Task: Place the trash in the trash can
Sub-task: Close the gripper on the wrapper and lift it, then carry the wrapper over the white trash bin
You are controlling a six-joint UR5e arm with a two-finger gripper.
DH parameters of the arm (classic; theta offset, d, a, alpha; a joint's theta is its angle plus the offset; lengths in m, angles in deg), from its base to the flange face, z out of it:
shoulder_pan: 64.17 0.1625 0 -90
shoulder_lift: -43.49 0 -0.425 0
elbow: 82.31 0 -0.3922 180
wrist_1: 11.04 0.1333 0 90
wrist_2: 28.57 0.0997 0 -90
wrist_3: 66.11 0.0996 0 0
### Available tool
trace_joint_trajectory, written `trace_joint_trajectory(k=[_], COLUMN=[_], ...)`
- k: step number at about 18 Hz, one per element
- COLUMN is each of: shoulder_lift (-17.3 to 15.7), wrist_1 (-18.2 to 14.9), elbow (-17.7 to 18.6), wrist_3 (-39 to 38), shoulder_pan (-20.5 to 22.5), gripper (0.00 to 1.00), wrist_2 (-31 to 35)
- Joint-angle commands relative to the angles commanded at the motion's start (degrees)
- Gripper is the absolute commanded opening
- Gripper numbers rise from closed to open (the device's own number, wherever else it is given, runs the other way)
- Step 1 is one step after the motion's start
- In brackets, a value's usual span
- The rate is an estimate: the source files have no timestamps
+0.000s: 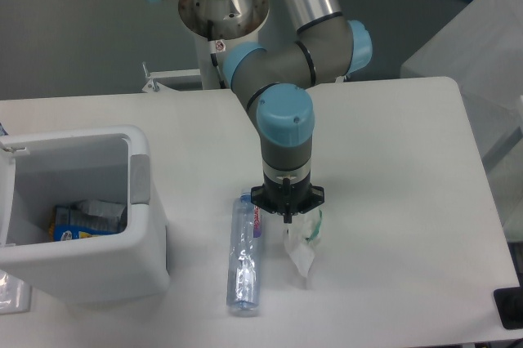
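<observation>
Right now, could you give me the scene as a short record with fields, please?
gripper: jaws shut on the wrapper, pointing down
wrapper: crumpled, whitish-clear with green bits, hanging from the jaws; whether its lower end touches the table is unclear
bottle: clear, pink label, lying on the table left of the wrapper
trash can: white, open, at the table's left, some packaging already inside
table: white

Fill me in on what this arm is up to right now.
The arm is clearing trash off the white table. Its gripper is shut on the crumpled plastic wrapper, which hangs from the fingers, its lower end at or just above the tabletop. The clear bottle lies on the table just beside it, not yet picked up. The trash can stands open at the table's left edge, with some packaging already inside.
</observation>
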Motion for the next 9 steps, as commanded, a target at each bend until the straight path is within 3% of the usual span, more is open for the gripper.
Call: trace_joint_trajectory(k=[5,7,9], shoulder_lift=[-2.8,-2.7,-2.8], wrist_1=[-0.1,-0.1,-0.1], elbow=[-8.7,-13.5,-15.6], wrist_3=[-14.2,-16.5,-17.4], shoulder_pan=[5.4,6.4,6.2], gripper=[0.0,0.0,0.0], wrist_2=[-18.6,-22.5,-24.5])
